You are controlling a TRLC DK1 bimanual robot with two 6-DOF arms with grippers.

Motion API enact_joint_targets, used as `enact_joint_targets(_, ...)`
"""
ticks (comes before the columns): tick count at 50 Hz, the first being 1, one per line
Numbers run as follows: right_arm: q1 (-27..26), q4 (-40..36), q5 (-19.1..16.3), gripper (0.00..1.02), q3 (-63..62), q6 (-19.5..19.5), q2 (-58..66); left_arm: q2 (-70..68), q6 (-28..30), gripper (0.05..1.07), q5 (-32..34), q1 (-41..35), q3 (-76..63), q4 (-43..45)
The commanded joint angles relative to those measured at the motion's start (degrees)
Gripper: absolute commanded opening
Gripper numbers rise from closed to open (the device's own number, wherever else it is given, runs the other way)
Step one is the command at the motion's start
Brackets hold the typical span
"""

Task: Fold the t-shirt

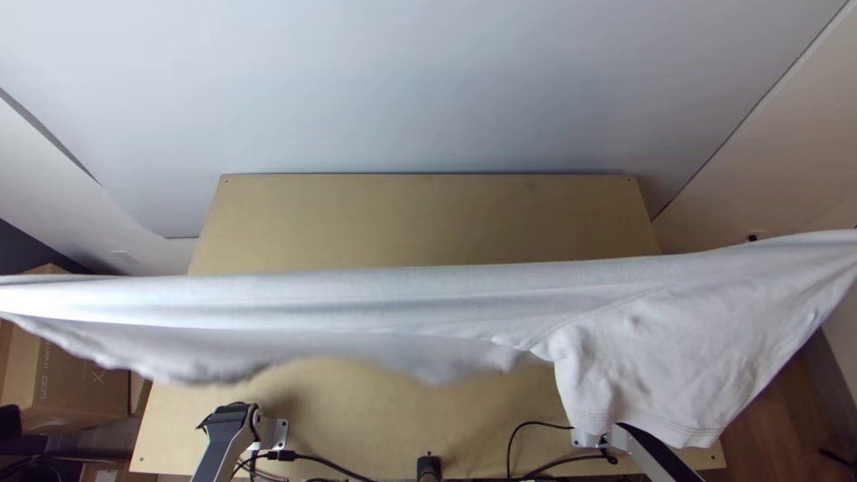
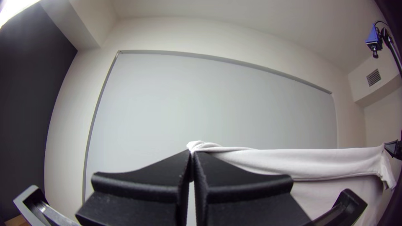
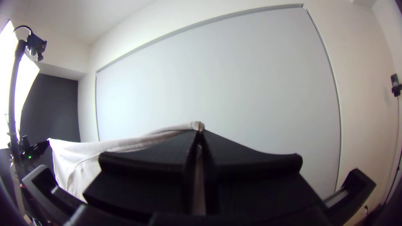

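High above the table, the white t-shirt (image 1: 384, 303) is stretched taut from side to side in the top view, its upper edge nearly straight. A sleeve-like part with a stitched hem hangs at the right, and a wavy edge hangs at the left. In the left wrist view my left gripper (image 2: 192, 155) is shut on a bunched bit of the t-shirt (image 2: 318, 163). My right gripper (image 3: 200, 133), in the right wrist view, is pinched shut on another end of the t-shirt (image 3: 83, 157).
Below the cloth lies the wooden table (image 1: 420, 219). Black cables (image 1: 330, 464) run along its near edge between the arm bases. Cardboard boxes (image 1: 76, 375) stand at the left beside the table. A camera stand (image 3: 16, 83) rises in the right wrist view.
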Motion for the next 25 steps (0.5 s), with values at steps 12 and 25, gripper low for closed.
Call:
enact_joint_targets(12, 4.76, 6.67, 0.56, 0.02, -37.82, 4.54, -7.24, -7.12, -0.30, 0.08, 0.21, -6.61, -33.22, 0.27)
enact_joint_targets(25, 5.73, 17.66, -7.26, 0.02, -68.05, 8.85, -10.66, -9.85, -0.21, 0.08, 5.66, -7.31, -64.78, 8.62)
